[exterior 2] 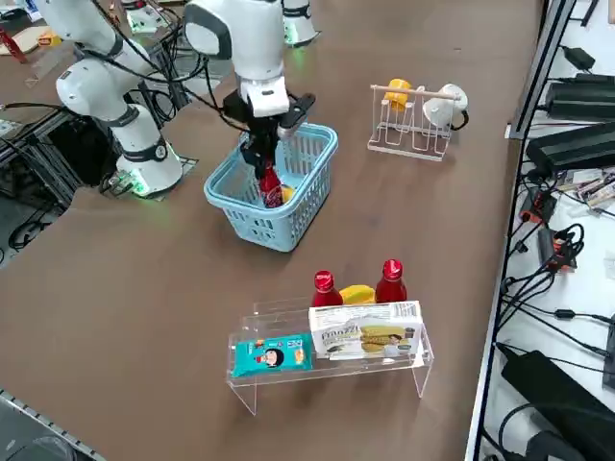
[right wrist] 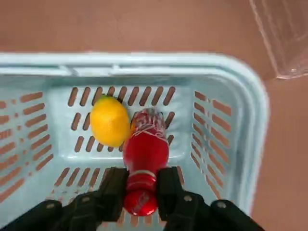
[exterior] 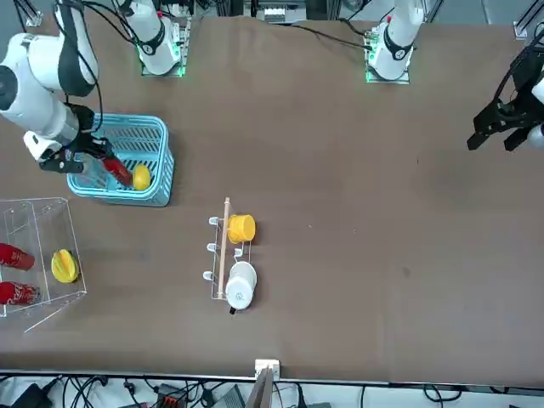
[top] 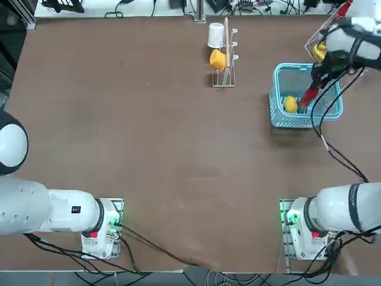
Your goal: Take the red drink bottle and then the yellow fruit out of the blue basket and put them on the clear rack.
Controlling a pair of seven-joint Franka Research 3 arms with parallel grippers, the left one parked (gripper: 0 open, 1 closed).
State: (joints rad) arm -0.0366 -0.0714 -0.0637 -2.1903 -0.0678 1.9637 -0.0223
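The red drink bottle (right wrist: 144, 149) hangs inside the blue basket (right wrist: 144, 60), base clear of the slotted floor, cap end up. My right gripper (right wrist: 141, 185) is shut on its neck just below the cap. The yellow fruit (right wrist: 109, 120) lies on the basket floor, near the bottle. From above, the gripper (top: 318, 77) hangs over the basket's (top: 275, 95) far right part, with the bottle (top: 311, 94) slanting down toward the fruit (top: 290, 104). The clear rack (exterior 2: 327, 351) stands beside the basket (exterior 2: 259, 226), to the robot's right.
The rack holds two red bottles (exterior 2: 325, 286) (exterior 2: 390, 279), a yellow item (exterior 2: 357, 294) and snack packs. A wooden cup stand (top: 225, 53) with a yellow cup (top: 218, 58) and a white cup (top: 215, 34) stands at the far middle of the table. Cables trail from the right arm.
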